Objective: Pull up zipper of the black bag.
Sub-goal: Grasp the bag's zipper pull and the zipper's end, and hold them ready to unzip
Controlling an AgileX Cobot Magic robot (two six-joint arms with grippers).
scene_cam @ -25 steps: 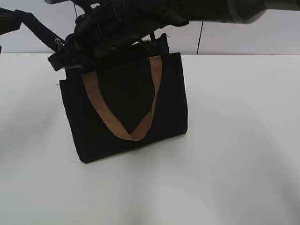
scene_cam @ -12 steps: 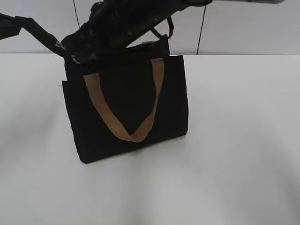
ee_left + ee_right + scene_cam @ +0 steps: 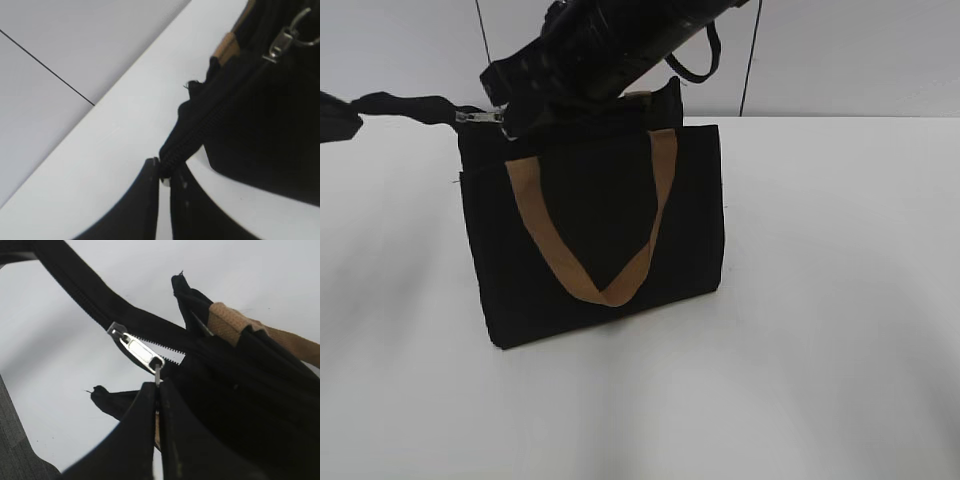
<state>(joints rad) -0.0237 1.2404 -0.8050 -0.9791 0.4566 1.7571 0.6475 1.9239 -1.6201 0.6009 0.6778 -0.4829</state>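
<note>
The black bag (image 3: 600, 220) stands upright on the white table, one tan handle (image 3: 620, 285) hanging down its front. The zipper's silver slider (image 3: 478, 115) sits at the bag's top left corner. My right gripper (image 3: 503, 120) reaches across from the upper right and is shut on the silver pull (image 3: 157, 374) to the right of the slider (image 3: 137, 351). My left gripper (image 3: 164, 174) is shut on the end of the black zipper tail (image 3: 195, 135), which stretches out to the left of the bag (image 3: 270, 115). In the exterior view the left gripper (image 3: 332, 112) shows at the far left edge.
The white table (image 3: 820, 320) spreads around the bag on all sides. A pale panelled wall (image 3: 840, 60) stands behind it. The right arm (image 3: 620, 40) hangs over the bag's top rim and hides it.
The zipper tail has dropped from a slant to nearly level as the left gripper lowered. The slider and right gripper moved right and slightly down. The bag shifted a little to the right.
</note>
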